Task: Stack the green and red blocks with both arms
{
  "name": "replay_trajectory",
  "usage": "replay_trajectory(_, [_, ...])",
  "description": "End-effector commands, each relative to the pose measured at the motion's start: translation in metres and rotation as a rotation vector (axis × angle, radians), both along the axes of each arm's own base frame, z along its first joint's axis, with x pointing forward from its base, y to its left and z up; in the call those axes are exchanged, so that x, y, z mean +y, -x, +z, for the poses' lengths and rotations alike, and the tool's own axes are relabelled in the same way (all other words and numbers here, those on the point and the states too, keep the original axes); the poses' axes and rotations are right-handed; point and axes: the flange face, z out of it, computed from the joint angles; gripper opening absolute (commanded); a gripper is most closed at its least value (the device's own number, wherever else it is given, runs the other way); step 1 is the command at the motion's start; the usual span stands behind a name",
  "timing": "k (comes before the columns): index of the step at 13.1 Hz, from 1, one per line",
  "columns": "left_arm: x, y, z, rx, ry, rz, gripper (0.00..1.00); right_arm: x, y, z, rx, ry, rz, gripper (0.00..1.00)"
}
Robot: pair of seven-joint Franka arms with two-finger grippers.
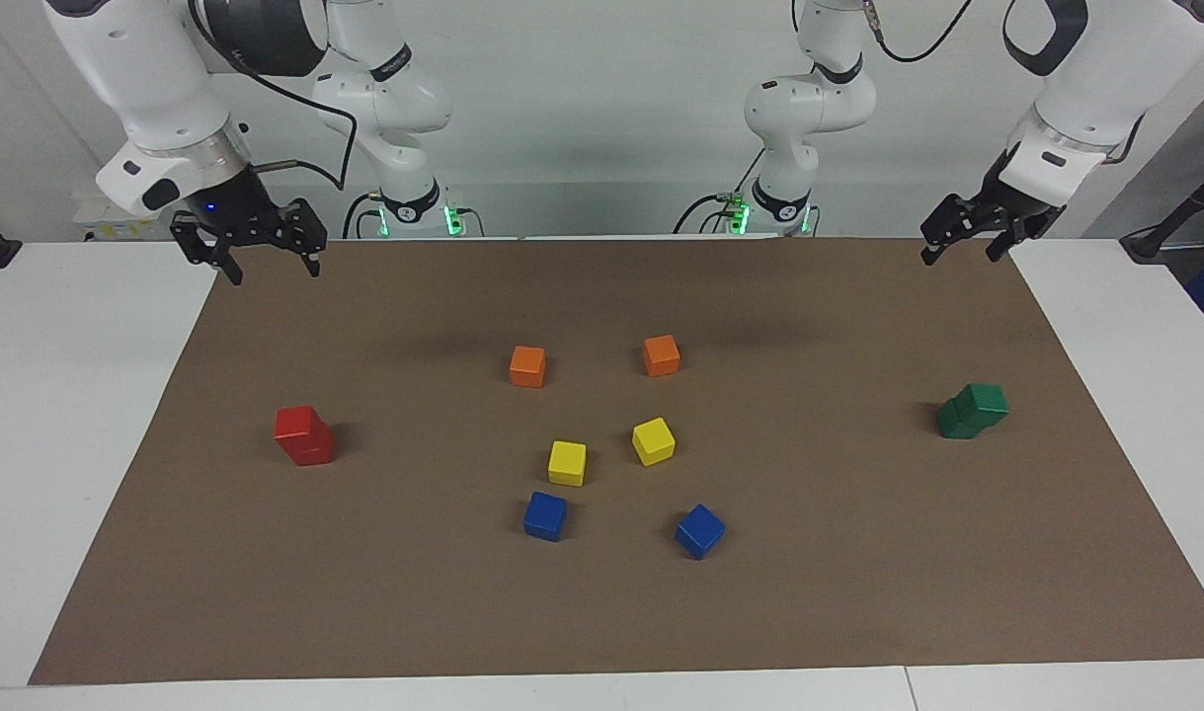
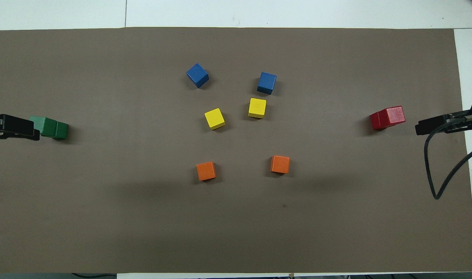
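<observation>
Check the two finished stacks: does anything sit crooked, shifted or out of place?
Yes, the green stack at the left arm's end: its top cube sits shifted off the lower one, overhanging. The red stack looks squarer, slightly offset. Left gripper and right gripper hang open, holding nothing.

A plain brown mat (image 1: 858,592) covers the white desk (image 1: 68,395). On it sit a bright red stack (image 1: 303,434), a dark green stack (image 1: 972,411), two orange cubes (image 1: 527,365), two yellow cubes (image 1: 567,462) and two blue cubes (image 1: 545,515). The arms (image 1: 809,99) are white with dark grey joints; each pincer is black.
</observation>
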Motion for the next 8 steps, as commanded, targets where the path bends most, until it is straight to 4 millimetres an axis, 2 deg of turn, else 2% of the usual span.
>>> replay_trajectory(1, [-0.0012,0.0055,0.0025,-0.022,-0.038,-0.023,1.0,0.0002,-0.0052,0.0014,0.014,0.007,-0.016,1.0])
replay_trajectory(8, [-0.001,0.0049,0.0043,-0.03,-0.04,-0.027,1.0,0.0002,-0.0049,0.0011,0.017,0.007,-0.016,1.0])
